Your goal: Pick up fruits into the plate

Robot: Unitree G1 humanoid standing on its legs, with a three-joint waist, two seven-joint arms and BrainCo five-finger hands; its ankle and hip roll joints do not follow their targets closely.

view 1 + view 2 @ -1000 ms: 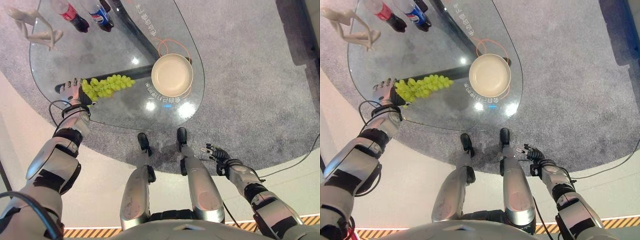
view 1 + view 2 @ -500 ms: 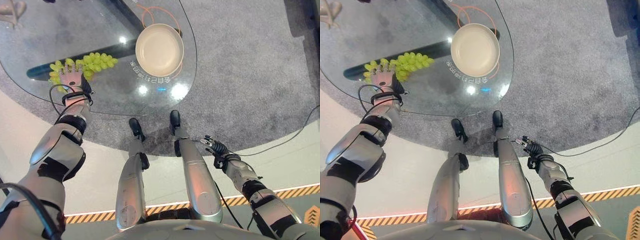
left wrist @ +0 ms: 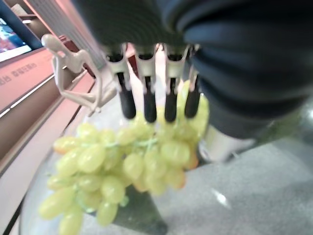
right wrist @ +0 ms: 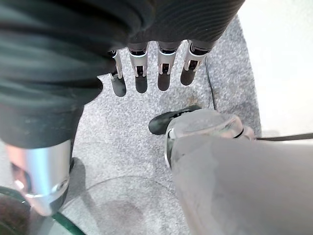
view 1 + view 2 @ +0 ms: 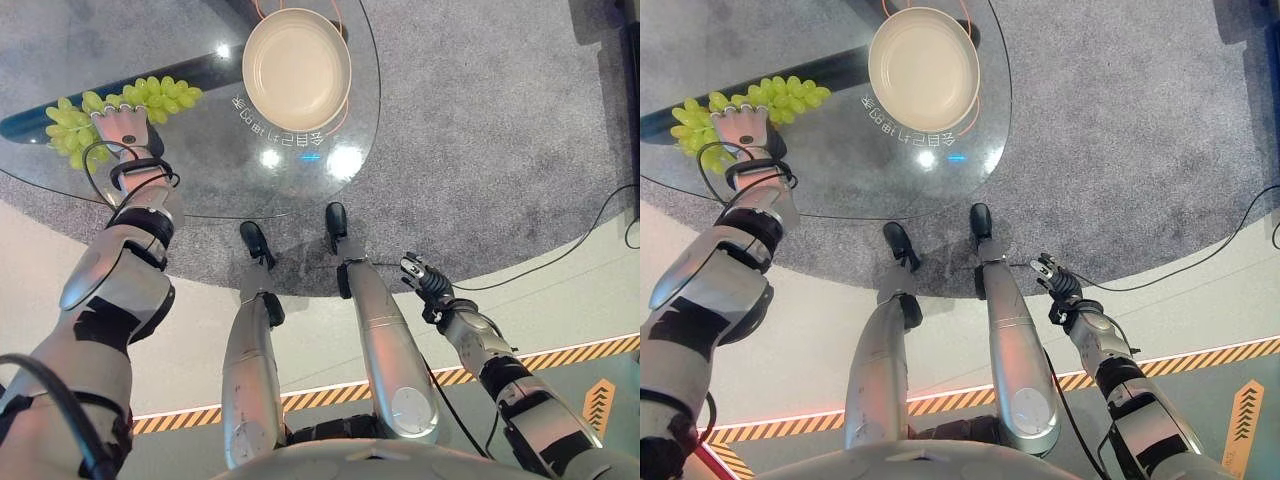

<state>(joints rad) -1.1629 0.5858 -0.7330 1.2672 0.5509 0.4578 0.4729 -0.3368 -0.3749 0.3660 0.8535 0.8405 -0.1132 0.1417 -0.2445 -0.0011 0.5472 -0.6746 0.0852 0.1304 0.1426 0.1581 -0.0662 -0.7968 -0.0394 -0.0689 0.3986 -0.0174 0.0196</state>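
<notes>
Here the left hand (image 5: pixel 118 125) reaches over the near rim of the glass table (image 5: pixel 200 170) at the upper left of the left eye view, its fingers (image 3: pixel 149 105) partly curled down over the grapes. In the left wrist view their dark tips rest on top of the bunch of green grapes (image 3: pixel 117 166), touching it without closing round it; whether the thumb presses the fruit cannot be told. The grapes (image 5: pixel 110 105) lie on the glass at the upper left of the frame, partly under the hand. The bunch is long and narrow, its long axis running from the left edge of the frame up and to the right, with the right end pointing toward the plate (image 5: pixel 297 55). The cream plate sits at the top centre of the frame, empty, apart from the grapes. A pale figurine (image 3: pixel 73 73) stands beyond the bunch in the left wrist view. The right hand (image 5: pixel 425 282) hangs low at the lower right, over grey carpet (image 5: pixel 480 130), fingers relaxed and holding nothing.
</notes>
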